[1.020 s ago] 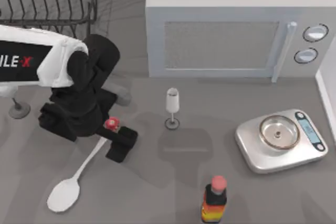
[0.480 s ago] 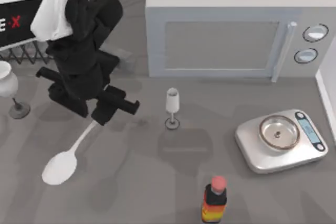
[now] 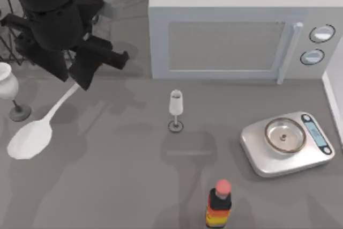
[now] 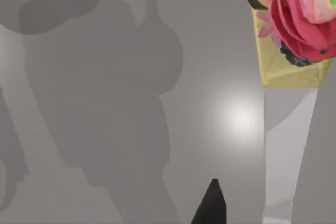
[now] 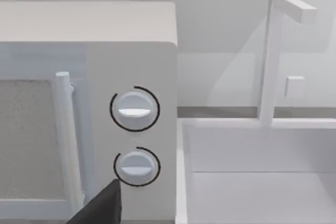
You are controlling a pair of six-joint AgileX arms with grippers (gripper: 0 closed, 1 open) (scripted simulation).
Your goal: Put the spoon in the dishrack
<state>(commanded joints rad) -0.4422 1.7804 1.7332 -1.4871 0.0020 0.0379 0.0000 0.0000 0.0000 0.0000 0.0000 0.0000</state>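
My left gripper [image 3: 86, 76] is shut on the knob end of the long white spoon [image 3: 32, 138]. The spoon is held above the table at the left, its handle slanting down to the oval bowl. The black wire dishrack [image 3: 6, 52] stands at the far left corner, mostly hidden behind my left arm, and the spoon is just in front of it. In the left wrist view, the red-and-yellow knob [image 4: 296, 19] and the white handle [image 4: 286, 145] are close up, beside one dark fingertip [image 4: 210, 208]. One dark fingertip [image 5: 102, 208] of my right gripper shows in the right wrist view.
A white goblet [image 3: 8, 87] stands at the left edge beside the spoon's bowl. A small clear stemmed glass [image 3: 176, 110] is mid-table. The microwave [image 3: 236, 25] sits at the back, a steel scale [image 3: 286, 142] at the right, and a sauce bottle [image 3: 220, 202] near the front. A sink [image 5: 257, 171] lies right of the microwave.
My left arm has risen and swung back and to the left towards the dishrack, carrying the spoon off the table. The spoon's bowl has moved left, next to the goblet.
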